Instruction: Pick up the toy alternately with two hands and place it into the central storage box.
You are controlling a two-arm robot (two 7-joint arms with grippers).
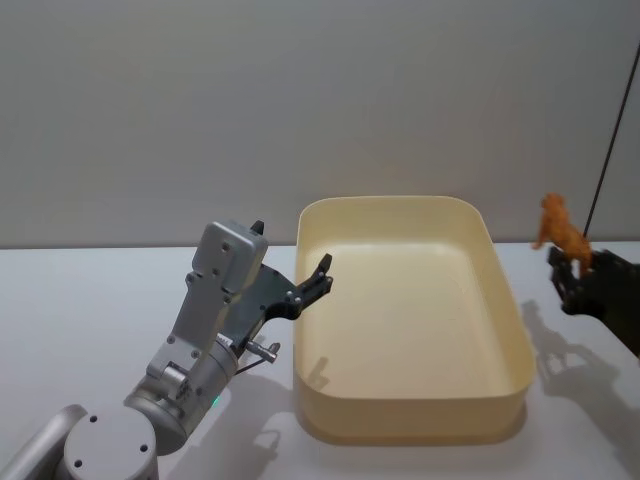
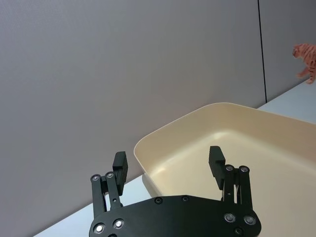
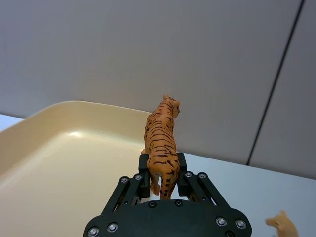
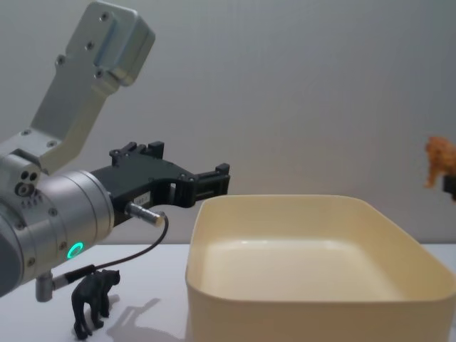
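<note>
Plain grey wall (image 1: 300,100) behind a white table (image 1: 80,290). At mid-table, central storage box (image 1: 390,201). Right of it, held above the surface, right gripper (image 3: 162,173) pinching an orange toy tiger (image 3: 162,133). Above the box's left rim, left gripper (image 2: 168,159) spread wide. Near left, black toy animal (image 4: 92,299) standing.

Orange tiger (image 3: 162,143) aloft beside cream box (image 1: 410,418)

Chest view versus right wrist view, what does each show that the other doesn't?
Chest, not wrist: a small black toy animal left of the cream-yellow rectangular plastic tub, and the open left claw. Wrist, not chest: the orange toy tiger's black stripes and a second small orange toy. Both: the tub, and the tiger in the shut right claw.
</note>
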